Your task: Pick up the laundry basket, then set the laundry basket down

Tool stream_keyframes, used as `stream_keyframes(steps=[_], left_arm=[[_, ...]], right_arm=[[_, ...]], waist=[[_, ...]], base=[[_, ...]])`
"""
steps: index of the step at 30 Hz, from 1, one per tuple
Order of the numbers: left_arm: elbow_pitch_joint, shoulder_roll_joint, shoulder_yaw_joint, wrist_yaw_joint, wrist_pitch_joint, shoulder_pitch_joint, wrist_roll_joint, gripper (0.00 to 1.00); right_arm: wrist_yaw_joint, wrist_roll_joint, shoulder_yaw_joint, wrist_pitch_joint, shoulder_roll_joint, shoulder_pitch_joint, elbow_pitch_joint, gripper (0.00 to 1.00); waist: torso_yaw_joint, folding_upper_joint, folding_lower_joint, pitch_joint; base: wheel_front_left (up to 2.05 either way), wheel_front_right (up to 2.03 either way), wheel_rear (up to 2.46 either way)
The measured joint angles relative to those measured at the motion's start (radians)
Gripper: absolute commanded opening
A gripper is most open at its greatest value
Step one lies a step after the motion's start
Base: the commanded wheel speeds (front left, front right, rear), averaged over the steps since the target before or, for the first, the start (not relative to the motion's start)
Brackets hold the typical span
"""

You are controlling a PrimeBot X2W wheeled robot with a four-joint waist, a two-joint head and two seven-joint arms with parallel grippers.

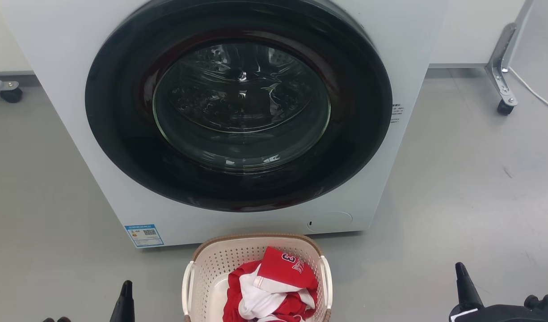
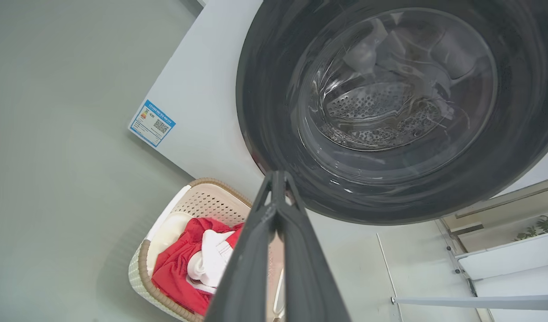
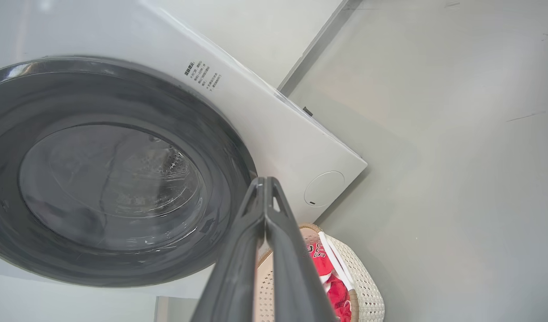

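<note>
- The floor (image 1: 457, 179) is bare grey and carries everything here. It runs back to a far edge where the wall begins.
- The washer (image 1: 403, 44) stands toward that far edge with its round door (image 2: 390, 89) shut. Its drum looks dark behind the glass.
- The laundry basket (image 1: 220, 259) sits upright on the floor, just in front of the washer's lower front edge and roughly centred under the door. That spot probably keeps the reach from basket to drum short.
- A red and white garment (image 1: 278, 277) lies crumpled inside the basket, below the brown rim. It should stay put if the basket is kept level.
- The two white handles face outward, one on the robot's left (image 1: 187, 286) and one on its right (image 1: 327, 281), so each is turned toward an arm.
- The left gripper (image 2: 278, 176) hangs clear of the basket on its left side. Its fingers are pressed together at the tips and hold nothing.
- The right gripper (image 3: 265, 181) is likewise off to the basket's right and farther from it. Its fingers are also pressed together and empty.
- Both grippers point toward the washer, not down at the handles, which reads as a resting pose.
- With the basket on the floor and both grippers off it, the scene fits the basket waiting to be lifted. It fits equally well the basket already set back down.
- A small blue label (image 1: 144, 235) is stuck by the washer's lower left corner.
</note>
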Motion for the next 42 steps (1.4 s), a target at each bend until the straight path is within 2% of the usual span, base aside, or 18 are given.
stream_keyframes(steps=[42], left_arm=[[0.102, -0.011, 0.089, -0.105, 0.144, -0.153, -0.605, 0.0]], right_arm=[[0.105, 0.575, -0.173, 0.145, 0.016, -0.081, 0.068, 0.0]], waist=[[0.006, 0.0, 0.0, -0.004]], base=[[0.0, 0.0, 0.0]])
